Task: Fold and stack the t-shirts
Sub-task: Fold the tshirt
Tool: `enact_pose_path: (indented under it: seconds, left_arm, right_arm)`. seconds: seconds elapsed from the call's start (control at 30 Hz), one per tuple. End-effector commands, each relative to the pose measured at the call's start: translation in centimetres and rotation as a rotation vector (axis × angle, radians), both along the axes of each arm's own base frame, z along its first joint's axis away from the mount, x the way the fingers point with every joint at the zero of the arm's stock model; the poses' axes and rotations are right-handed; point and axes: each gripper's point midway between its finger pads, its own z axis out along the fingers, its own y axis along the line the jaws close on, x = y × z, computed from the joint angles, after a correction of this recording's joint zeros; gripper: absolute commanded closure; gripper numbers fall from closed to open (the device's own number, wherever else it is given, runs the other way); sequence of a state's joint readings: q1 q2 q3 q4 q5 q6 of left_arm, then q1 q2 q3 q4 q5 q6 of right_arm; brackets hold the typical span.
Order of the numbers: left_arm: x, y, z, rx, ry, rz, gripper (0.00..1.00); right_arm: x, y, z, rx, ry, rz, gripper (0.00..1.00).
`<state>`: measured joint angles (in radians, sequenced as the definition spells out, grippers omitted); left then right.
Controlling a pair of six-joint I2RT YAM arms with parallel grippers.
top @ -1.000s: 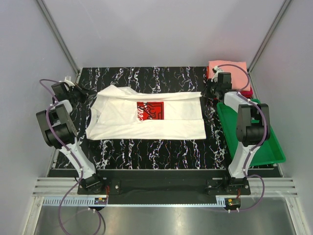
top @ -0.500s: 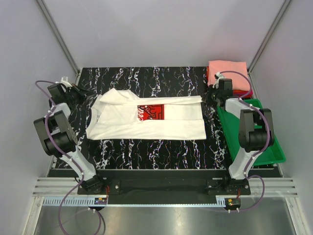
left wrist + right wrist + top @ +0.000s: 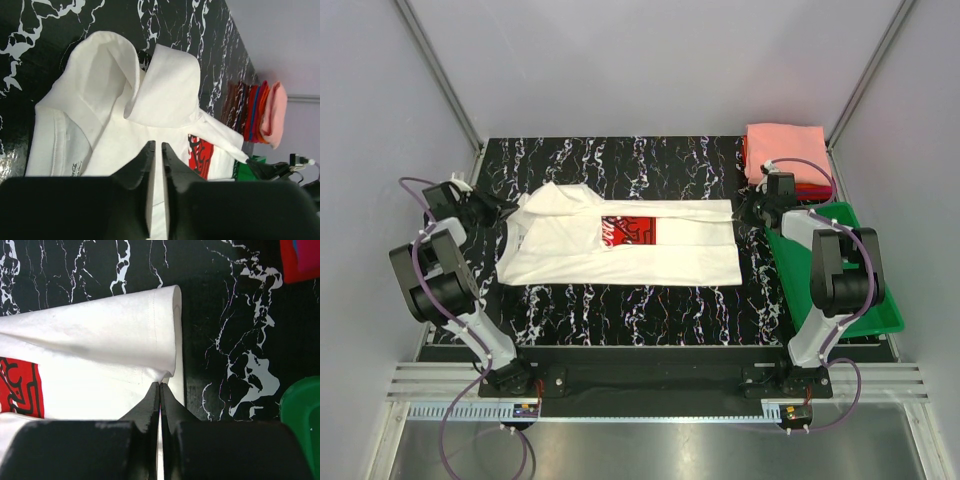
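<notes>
Our left end effector is empty and our right end effector pinches the cream-white t-shirt, which is spread between them on the desk. We judge it light, limp cotton, best gripped at the edges.

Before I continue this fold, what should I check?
1. Right pincer gripping the white t-shirt hem: ok, the cloth puckers at its tips.
2. Left pincer gripping cloth: not ok; the jaws are nearly closed but empty over the collar end.
3. Folded far edge even: not ok, the sleeve is bunched on the left.
4. Folded stack apart from the shirt: ok.
5. Green tray apart from the shirt: ok.
</notes>
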<state>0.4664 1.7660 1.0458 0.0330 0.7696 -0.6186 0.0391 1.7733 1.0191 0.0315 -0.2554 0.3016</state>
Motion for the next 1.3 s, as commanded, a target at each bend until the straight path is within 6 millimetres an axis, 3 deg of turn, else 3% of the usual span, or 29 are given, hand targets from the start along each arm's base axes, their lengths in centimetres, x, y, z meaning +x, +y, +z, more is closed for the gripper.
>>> enact_pose_path:
  seconds: [0.0,0.17,0.27,0.33,0.43,0.73,0.93,0.97,1.03,1.07,1.1,1.17,1.27]
  left_arm:
    - [1.6,-1.0,2.0,0.087,-0.079,-0.060,0.80]
    - [4.3,-3.2,2.2,0.186,-0.045,-0.141,0.67]
    - [5.8,-5.5,2.2,0.272,-0.058,-0.212,0.58]
    - [6.8,-5.7,2.7,0.338,-0.073,-0.239,0.55]
    - [8.3,-5.6,1.6,0.418,-0.057,-0.271,0.53]
    - [9.5,-5.6,-0.5,0.449,-0.020,-0.331,0.48]
    - [9.5,-7.6,-2.4,0.391,-0.008,-0.402,0.49]
    - [9.5,-7.7,-2.6,0.384,-0.006,-0.408,0.51]
    - [9.4,-7.8,-2.6,0.380,-0.006,-0.411,0.69]
    - [9.4,-7.7,-2.4,0.386,-0.008,-0.406,0.78]
    - [9.3,-7.7,-1.8,0.393,-0.017,-0.403,0.96]
    - [9.2,-7.3,-1.3,0.405,-0.010,-0.375,1.00]
    - [8.7,-6.7,1.3,0.417,-0.033,-0.314,1.00]
  right_arm:
    - [0.0,-0.2,1.5,0.018,-0.029,-0.023,0.96]
    - [-0.4,0.0,0.3,0.040,0.025,-0.032,0.98]
    - [-0.6,0.4,0.0,0.057,0.039,-0.022,0.99]
    - [-0.7,0.6,-0.1,0.060,0.041,-0.013,0.99]
    - [-0.6,0.4,-0.1,0.054,0.040,-0.015,0.99]
    - [-0.3,0.7,-0.8,0.061,0.054,-0.008,1.00]
    - [-0.2,0.7,-0.9,0.062,0.056,-0.002,1.00]
    - [-0.1,0.7,-0.8,0.061,0.053,0.000,1.00]
    - [-0.5,0.6,-1.0,0.057,0.076,-0.001,1.00]
    - [-0.5,0.6,-1.1,0.054,0.081,-0.004,1.00]
    - [-0.5,0.6,-1.1,0.054,0.082,-0.004,1.00]
    - [-0.5,0.6,-1.1,0.054,0.082,-0.004,1.00]
    - [-0.4,0.6,-1.0,0.053,0.080,-0.003,1.00]
